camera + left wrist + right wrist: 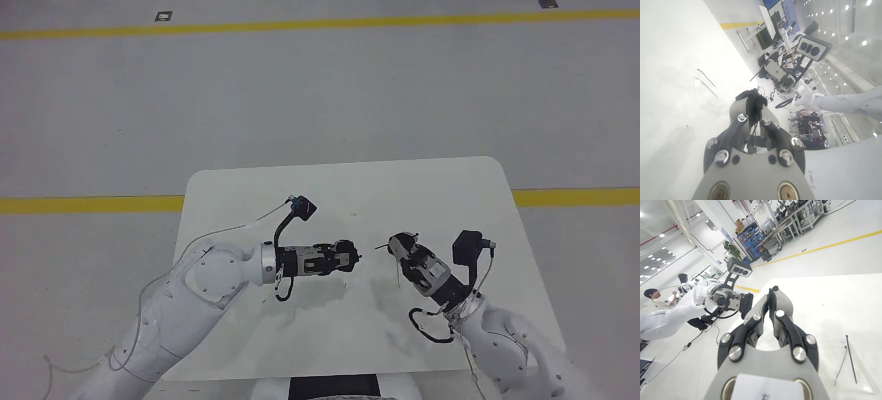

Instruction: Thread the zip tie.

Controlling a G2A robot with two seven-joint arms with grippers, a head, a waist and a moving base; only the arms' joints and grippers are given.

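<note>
**White table with two loose ties on it**

Your worktop is a white table (pixel 440 190) with rounded corners and a plain matte top. Two black ties lie flat on it, well in from the far edge: a longer zip tie (pixel 851 359) and a shorter zip tie (pixel 840 366). They lie side by side without touching. Their square heads are close together and their tails splay apart. The longer one rests on a clear plastic wrapper (pixel 866 370), which lies flat on the worktop. You cannot tell whether the shorter one lies on the wrapper or just beside it. A small dark speck (pixel 822 304) sits apart from them, nearer the far edge.
</note>
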